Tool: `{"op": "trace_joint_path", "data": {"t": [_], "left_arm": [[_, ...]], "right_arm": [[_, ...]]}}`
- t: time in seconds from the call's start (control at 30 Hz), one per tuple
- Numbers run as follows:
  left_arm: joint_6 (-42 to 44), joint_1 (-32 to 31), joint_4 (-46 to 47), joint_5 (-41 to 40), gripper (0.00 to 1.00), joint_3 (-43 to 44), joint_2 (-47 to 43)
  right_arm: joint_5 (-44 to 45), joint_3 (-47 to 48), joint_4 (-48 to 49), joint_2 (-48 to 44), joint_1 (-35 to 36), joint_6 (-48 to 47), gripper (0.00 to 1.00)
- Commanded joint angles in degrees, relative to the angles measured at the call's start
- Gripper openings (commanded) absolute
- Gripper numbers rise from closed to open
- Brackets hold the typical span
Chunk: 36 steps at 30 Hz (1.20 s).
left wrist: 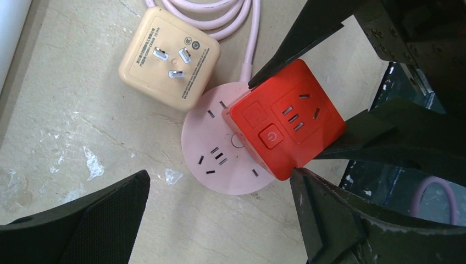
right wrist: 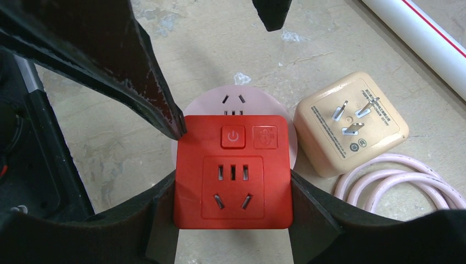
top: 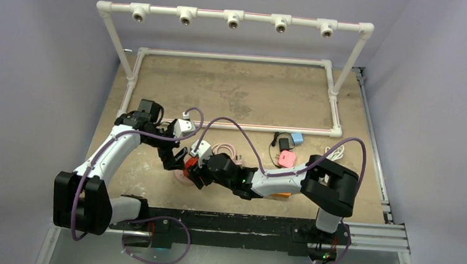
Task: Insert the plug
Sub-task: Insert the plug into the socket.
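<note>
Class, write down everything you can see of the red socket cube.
The red socket cube is glossy plastic with rounded corners. Its top face carries a power button, a second square button and socket slots. The right hand clamps its two sides, holding it over the round pink socket disc. One finger of the open left hand reaches a corner.

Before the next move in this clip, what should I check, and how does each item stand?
1. Grip: right gripper clamps red cube on two opposite sides: ok.
2. Position: cube is over the pink round socket: ok.
3. Alignment: cube's pins matched to the slots: cannot tell, underside hidden.
4. Other arm: left gripper open, holding nothing: ok.
5. Obstruction: beige plug lies prongs up beside the socket, not under the cube: ok.
</note>
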Motion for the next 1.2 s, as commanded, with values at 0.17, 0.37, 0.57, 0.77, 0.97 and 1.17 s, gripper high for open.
{"op": "trace_joint_path", "data": {"t": [0.17, 0.37, 0.57, 0.77, 0.97, 1.17], "left_arm": [[0.27, -1.39, 8.70, -0.23, 0.99, -2.76, -1.70], [0.70, -1.84, 9.56, -0.03, 0.99, -3.47, -1.62], [1.76, -3.52, 11.80, -4.07, 0.95, -6.34, -2.05], [2.72, -3.89, 13.26, -7.36, 0.78, -8.44, -1.80], [3.80, -3.90, 11.76, -8.32, 0.74, -8.19, -1.42], [3.95, -3.90, 10.65, -8.39, 0.66, -6.92, -1.28]], "right_arm": [[-1.19, -3.69, -15.02, 7.00, -0.10, -0.99, 0.00], [-0.69, -4.15, -14.84, 7.44, 0.49, -0.92, 0.00], [-0.11, -4.06, -14.94, 7.53, 0.87, -0.86, 0.00], [-2.74, -3.70, -15.84, 4.80, 0.82, 1.91, 0.53], [-2.33, -3.27, -15.38, -0.33, 0.78, 2.57, 0.75], [-3.49, -2.28, -16.53, -4.62, -0.35, 1.91, 0.89]]}}
